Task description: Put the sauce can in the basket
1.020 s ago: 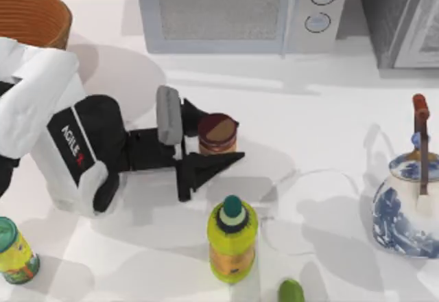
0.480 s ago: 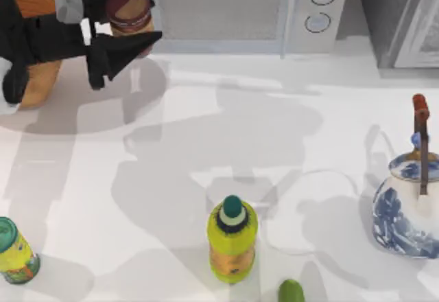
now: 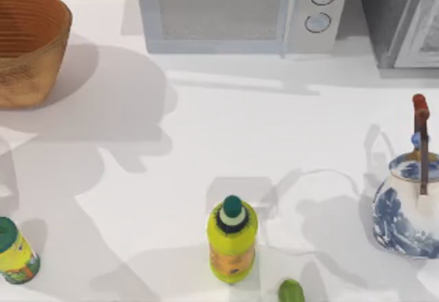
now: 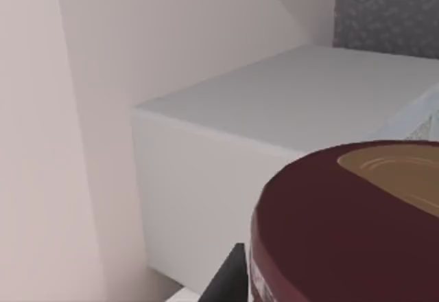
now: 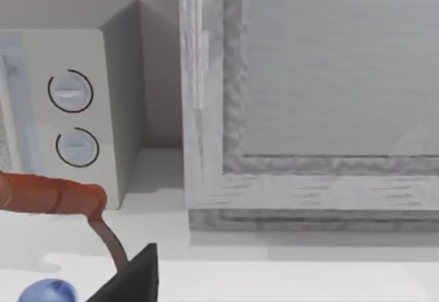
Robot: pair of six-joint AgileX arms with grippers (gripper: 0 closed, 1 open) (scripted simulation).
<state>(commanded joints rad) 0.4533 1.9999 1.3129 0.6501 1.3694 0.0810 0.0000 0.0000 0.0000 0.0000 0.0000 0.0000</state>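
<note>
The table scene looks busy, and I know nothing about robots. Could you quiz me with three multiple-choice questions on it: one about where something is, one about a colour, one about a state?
1. Where on the table does the basket stand in the top view?
A. far left corner
B. near right corner
C. centre

2. What colour is the cap of the yellow-green bottle?
A. red
B. green
C. white

3. What is the state of the sauce can?
A. lying on its side beside the kettle
B. close before the left wrist camera, a dark finger beside it
C. standing on the microwave

Answers:
1. A, the woven basket sits at the top view's far left, left of the microwave.
2. B, the top view shows a green cap on it.
3. B, the left wrist view shows its maroon top up close, next to the finger.
</note>
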